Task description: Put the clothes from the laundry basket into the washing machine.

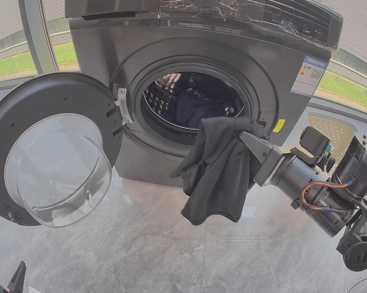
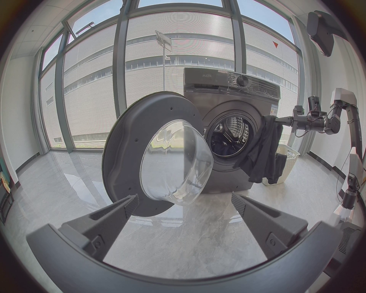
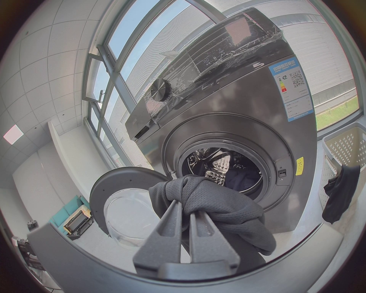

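Black left gripper (image 1: 6, 256) sits low over the grey marbled floor (image 1: 161, 253), jaws apart, empty. Beyond it, the right gripper (image 1: 244, 135) has its jaws clamped on a dark grey fabric garment (image 1: 217, 173) hanging before the open mouth of the grey front-loading washing machine (image 1: 193, 39), where dark clothes (image 1: 195, 107) lie in the drum; a white perforated laundry basket (image 1: 340, 126) stands beside the machine.

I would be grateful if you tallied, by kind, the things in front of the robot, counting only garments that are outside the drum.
Washing machine: 1
Laundry basket: 1
Garments outside the drum: 2, the dark grey garment clamped in the right tool and the dark garment hanging over the basket's rim
Tools: 2, counting the open left tool
Total: 6
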Tool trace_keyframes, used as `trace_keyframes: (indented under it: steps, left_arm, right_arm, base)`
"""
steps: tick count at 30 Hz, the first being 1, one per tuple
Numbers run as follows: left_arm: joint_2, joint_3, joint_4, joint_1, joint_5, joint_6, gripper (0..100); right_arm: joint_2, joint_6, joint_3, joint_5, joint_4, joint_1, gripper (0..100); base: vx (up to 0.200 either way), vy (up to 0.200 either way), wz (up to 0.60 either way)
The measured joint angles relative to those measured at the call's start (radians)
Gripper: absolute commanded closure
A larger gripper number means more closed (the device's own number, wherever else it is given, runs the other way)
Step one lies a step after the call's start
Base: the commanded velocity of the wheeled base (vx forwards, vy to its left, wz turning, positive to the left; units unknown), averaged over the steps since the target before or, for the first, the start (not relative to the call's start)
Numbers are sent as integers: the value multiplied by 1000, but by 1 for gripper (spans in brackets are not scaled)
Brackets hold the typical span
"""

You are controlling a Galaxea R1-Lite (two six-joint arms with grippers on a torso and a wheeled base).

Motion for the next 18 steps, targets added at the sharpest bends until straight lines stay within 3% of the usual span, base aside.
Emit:
trace_keyframes:
  steps: [4,10,14,18]
  left_arm:
    - [0,0,-1,1,-2,-6,0]
    - [0,0,-6,1,-2,-7,0]
    - [0,-24,-62,3,-3,-48,0]
    - [18,-101,-85,6,-41,-56,0]
  right_arm:
    - [32,4,-46,-29,-1,1,100]
    - [80,15,-96,-34,-6,-6,100]
    - [102,15,-111,-30,-29,-8,100]
    - [122,15,-121,-30,-57,-6,100]
  base:
    - [0,0,0]
    - [0,0,0]
    - [0,0,0]
    - [0,0,0]
